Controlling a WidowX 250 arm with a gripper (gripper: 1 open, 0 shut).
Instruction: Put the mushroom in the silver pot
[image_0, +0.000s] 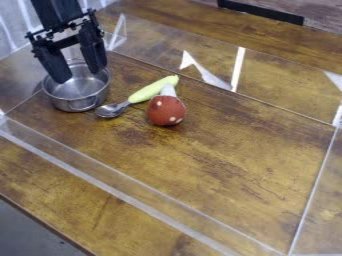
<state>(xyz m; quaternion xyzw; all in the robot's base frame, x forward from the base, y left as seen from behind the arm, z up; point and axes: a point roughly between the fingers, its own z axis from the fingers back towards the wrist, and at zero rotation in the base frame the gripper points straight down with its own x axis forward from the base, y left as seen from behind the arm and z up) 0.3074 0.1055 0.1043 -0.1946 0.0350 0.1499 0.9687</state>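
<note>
The mushroom (166, 110), red-brown cap with a short white stem, lies on its side on the wooden table near the middle. The silver pot (76, 90) stands at the left, shiny and round, with nothing visible inside. My black gripper (68, 68) hangs just above the pot's far rim, open, its two fingers spread with nothing between them. It is well to the left of the mushroom.
A small metal spoon (112, 109) with a thick yellow-green handle lies between pot and mushroom. Clear plastic walls (160, 200) fence the wooden table (227, 150) at front, left and back.
</note>
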